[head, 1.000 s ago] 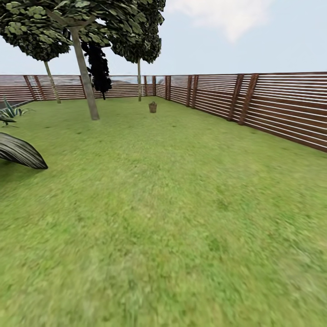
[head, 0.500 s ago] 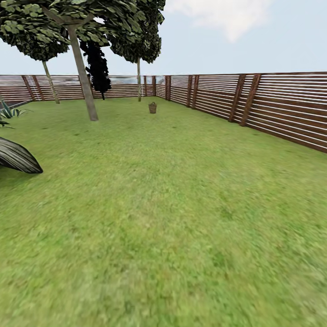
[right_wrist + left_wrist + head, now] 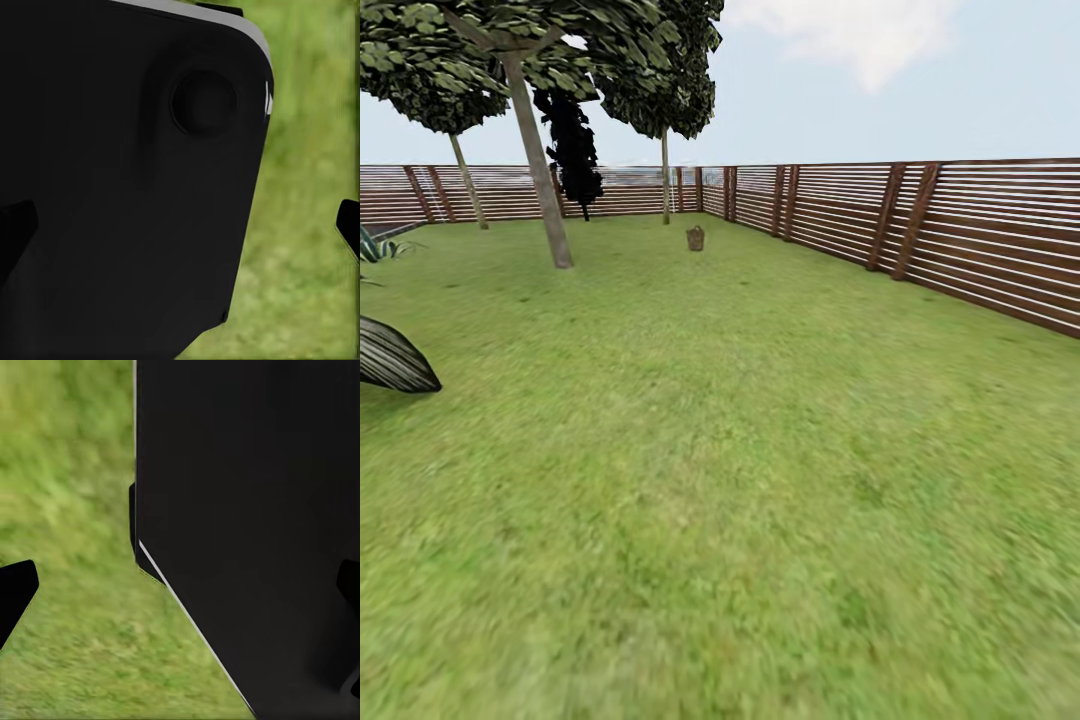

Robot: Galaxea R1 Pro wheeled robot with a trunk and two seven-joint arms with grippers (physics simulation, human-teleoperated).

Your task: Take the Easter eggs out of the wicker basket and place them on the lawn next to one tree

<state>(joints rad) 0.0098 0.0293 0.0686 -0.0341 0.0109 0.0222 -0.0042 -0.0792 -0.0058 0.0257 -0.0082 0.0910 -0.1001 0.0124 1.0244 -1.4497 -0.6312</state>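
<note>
The wicker basket (image 3: 695, 238) stands small and far off on the lawn (image 3: 740, 450), near the garden's back corner. The Easter eggs are hidden at this distance. A tree (image 3: 543, 175) with a pale leaning trunk rises left of the basket, nearer to me. In the left wrist view my left gripper (image 3: 180, 589) is open, its dark fingertips (image 3: 15, 592) at the picture's edges over grass and a black robot part. In the right wrist view my right gripper (image 3: 180, 225) is open likewise, with nothing held.
A brown slatted fence (image 3: 970, 240) runs along the right side and the back. Two thinner trees (image 3: 665, 175) and a black column-shaped tree (image 3: 572, 150) stand by the back fence. A dark striped leafy plant (image 3: 390, 360) lies at the left edge.
The whole head view has shifted: the leaning tree and the striped plant have slid left and the plant lower, so the camera is moving. The basket stays near the same spot.
</note>
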